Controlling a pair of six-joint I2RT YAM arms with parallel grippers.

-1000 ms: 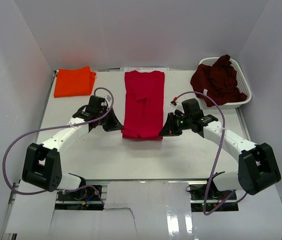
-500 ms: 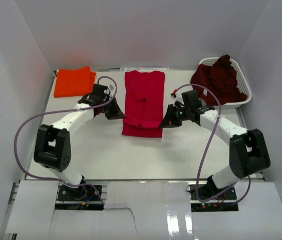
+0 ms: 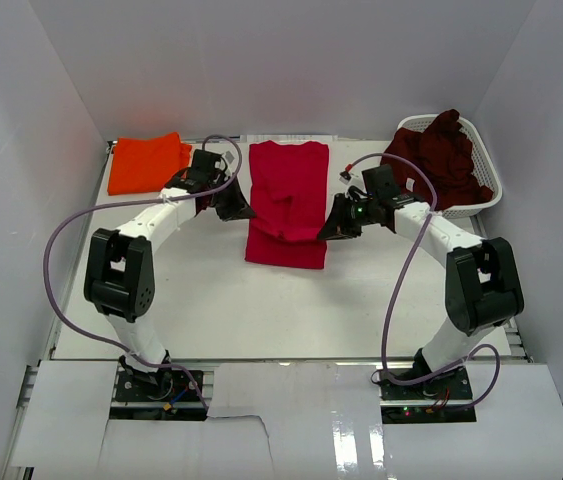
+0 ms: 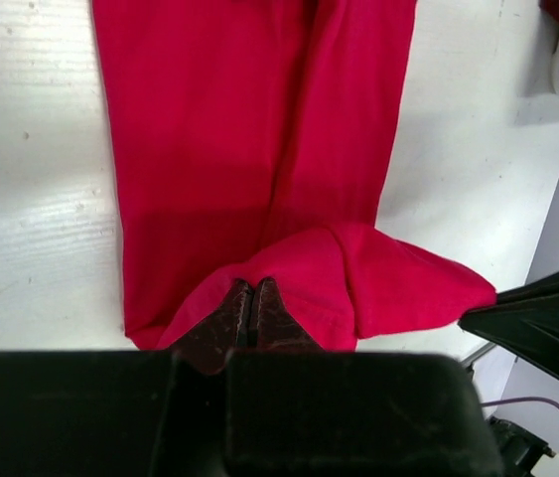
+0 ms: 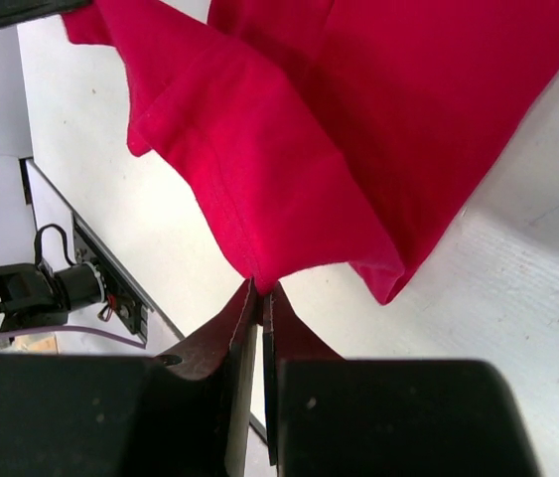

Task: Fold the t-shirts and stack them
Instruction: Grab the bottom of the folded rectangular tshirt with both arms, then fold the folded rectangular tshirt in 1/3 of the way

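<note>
The red t-shirt (image 3: pixel 286 195) is lying as a long narrow strip down the middle of the desk (image 3: pixel 261 300), with its near end being lifted and turned over toward the collar end. The left fingers (image 4: pixel 250 308) are pinching the near left corner of the hem, closed tight with only cloth between them. The right fingers (image 5: pixel 259 306) are clamping the near right corner the same way, so the hem is hanging as a raised flap between the two arms while the far part is resting flat. The orange t-shirt (image 3: pixel 146 162) is sitting folded at the far left corner, well apart, and the maroon t-shirt (image 3: pixel 436 160) is spilling out of the white basket (image 3: pixel 491 190) at the far right. The step in hand looks like the half fold, and it seems roughly midway. To do it well, both arms should be travelling at the same pace and height, holding the hem taut and square to the strip, since the flap is bunching in the middle in the left wrist view. The hem should be coming down edge to edge on the collar end, with side edges lining up, before either pinch is letting go. Pulling too far risks dragging the lower layer out of place.
</note>
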